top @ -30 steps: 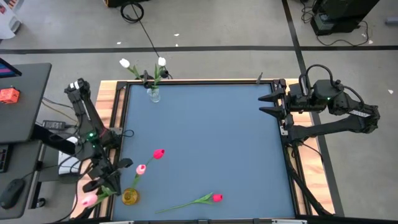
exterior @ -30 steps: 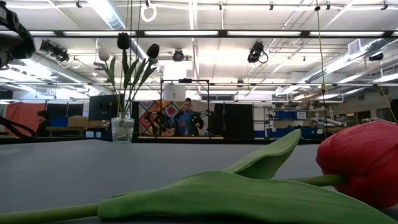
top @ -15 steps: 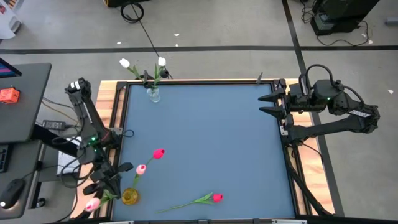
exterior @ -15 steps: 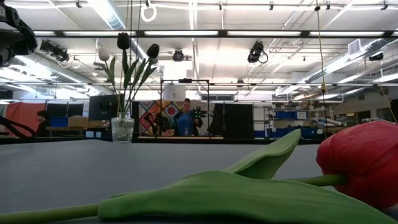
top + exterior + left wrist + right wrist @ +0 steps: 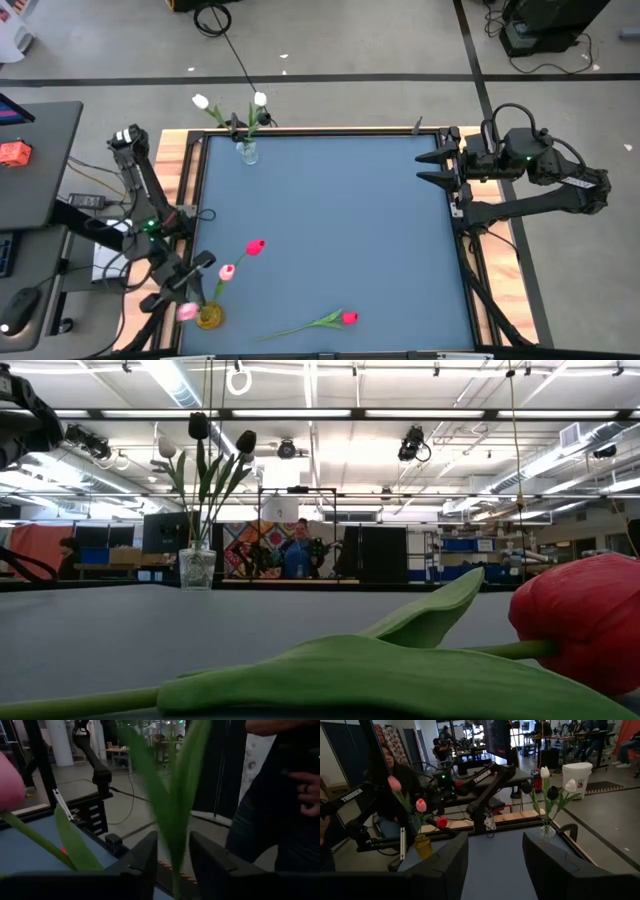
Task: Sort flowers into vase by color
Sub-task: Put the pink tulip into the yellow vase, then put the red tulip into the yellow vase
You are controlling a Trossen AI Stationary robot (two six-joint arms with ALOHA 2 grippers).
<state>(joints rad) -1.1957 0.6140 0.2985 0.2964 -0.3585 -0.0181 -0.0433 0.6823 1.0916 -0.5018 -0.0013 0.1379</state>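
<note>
My left gripper (image 5: 183, 287) stands open at the table's near left corner, above a yellow vase (image 5: 208, 318). A pink tulip (image 5: 187, 311) leans over the vase beside it, and its green leaf (image 5: 176, 820) rises between my fingers. A pink tulip (image 5: 227, 271) and a red one (image 5: 254, 246) stand with their stems in the same vase. Another red tulip (image 5: 348, 318) lies flat on the mat near the front edge. A clear vase (image 5: 247, 152) at the far left holds white and black tulips. My right gripper (image 5: 432, 168) waits open at the far right edge. My left gripper has its two fingers (image 5: 145, 862) level on either side of the pink tulip's upright leaf (image 5: 175, 850). A gap shows on one side of the leaf. Whether the other finger touches it, I cannot tell.
The blue mat (image 5: 340, 220) is bare between the two vases and the lying tulip. A person (image 5: 280, 795) stands close behind the table's left side, and others stand in the room beyond. The table's black frame (image 5: 196, 190) runs along the left edge.
The pink tulip's head has swung from beyond the table's left edge in toward the yellow vase and now stands beside it. My left gripper has kept close to the vase, turning a little.
</note>
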